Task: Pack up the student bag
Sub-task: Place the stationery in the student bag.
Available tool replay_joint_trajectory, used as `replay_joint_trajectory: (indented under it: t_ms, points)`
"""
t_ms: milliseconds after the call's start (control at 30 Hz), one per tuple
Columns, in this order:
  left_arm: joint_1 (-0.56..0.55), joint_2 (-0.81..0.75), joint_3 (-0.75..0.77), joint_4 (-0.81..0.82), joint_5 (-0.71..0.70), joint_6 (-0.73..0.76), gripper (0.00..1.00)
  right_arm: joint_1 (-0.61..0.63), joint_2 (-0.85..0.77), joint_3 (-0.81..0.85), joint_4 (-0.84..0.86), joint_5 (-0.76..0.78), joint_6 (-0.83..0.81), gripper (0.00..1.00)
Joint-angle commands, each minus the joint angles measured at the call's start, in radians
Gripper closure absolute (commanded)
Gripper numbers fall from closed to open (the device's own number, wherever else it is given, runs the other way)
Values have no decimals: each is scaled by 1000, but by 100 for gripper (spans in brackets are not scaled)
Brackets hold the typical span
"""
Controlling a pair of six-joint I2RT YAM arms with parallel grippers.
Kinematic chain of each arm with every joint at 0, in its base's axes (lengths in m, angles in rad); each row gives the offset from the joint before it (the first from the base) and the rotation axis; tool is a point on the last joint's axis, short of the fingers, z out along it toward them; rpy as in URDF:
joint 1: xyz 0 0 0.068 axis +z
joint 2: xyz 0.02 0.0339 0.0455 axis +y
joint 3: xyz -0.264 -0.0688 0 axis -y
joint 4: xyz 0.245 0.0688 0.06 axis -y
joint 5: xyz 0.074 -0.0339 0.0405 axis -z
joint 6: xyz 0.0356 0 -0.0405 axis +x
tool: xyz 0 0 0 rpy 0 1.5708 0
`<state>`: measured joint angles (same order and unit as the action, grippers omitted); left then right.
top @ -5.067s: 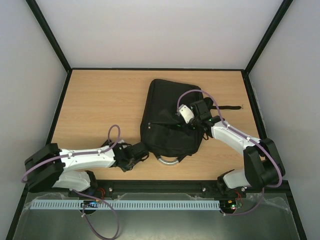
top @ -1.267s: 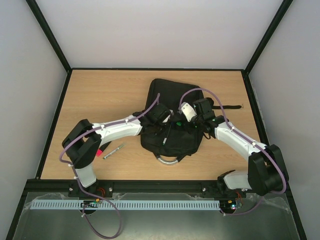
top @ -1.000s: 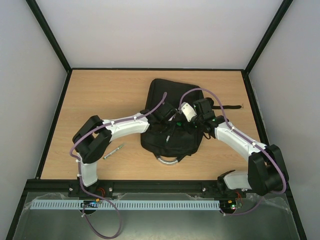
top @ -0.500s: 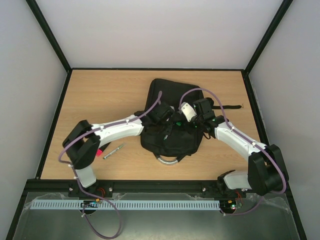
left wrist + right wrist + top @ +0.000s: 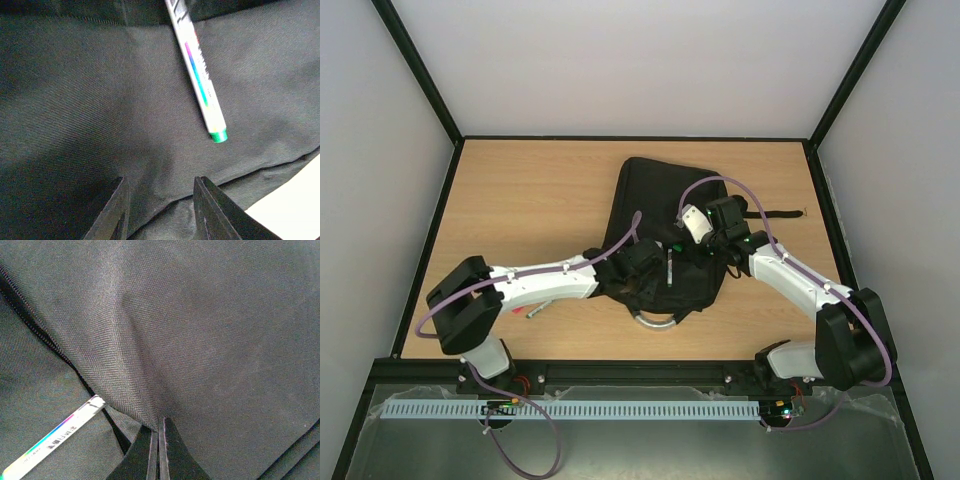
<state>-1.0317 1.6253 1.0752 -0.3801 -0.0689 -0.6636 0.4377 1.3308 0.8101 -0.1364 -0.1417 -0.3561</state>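
Black fabric student bag (image 5: 655, 195) w/ grey curved handle (image 5: 658, 322): lies flat on light wooden tabletop (image 5: 520, 200), handle at bag's near end.
Change: a sec ago L claw (image 5: 160, 190) sat over bag's middle, closed on the pen. Now it's pulled back to bag's near-left part, pen left behind.
White marker pen (image 5: 197, 75), rainbow stripe, green end: loose on bag's front panel, just ahead of L claw, not touching it. Other end runs up to the lifted fabric lip.
L claw state: fingers apart, nothing btwn them.
R claw (image 5: 159, 432) state: fingers pressed together on a tented fold of bag fabric at bag's right side, holding the lip up.
Meaning: drop-off prob done, but pen looks to lie at the mouth, on top of fabric, not fully inside. May need a nudge before R claw lets go.
Count: bags 1; white marker pens 1; other pens at least 1. That is a slim pen w/ reddish bit (image 5: 527, 312) on tabletop left of bag, mostly under L arm, can't tell if more.
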Motion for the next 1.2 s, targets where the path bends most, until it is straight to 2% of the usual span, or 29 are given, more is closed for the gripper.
replay_joint_trajectory:
  t_ms: [0,300,533,667,933,1167]
  points:
    - [-11,42,-13,21,7,-22,63,-5,4,0,-14,-7,-6,99]
    - [-44,78,-4,145,-6,-137,61,-5,11,0,-16,-6,-8,99]
    - [-50,203,89,113,-21,-165,62,-5,19,2,-20,-7,-9,99]
    - [-54,244,109,102,-41,-170,68,-5,20,2,-19,-7,-10,99]
    - [-54,259,143,60,-153,-157,97,-5,21,3,-20,-10,-10,99]
    - [-14,268,198,26,-218,-108,98,-5,21,3,-22,-11,-11,99]
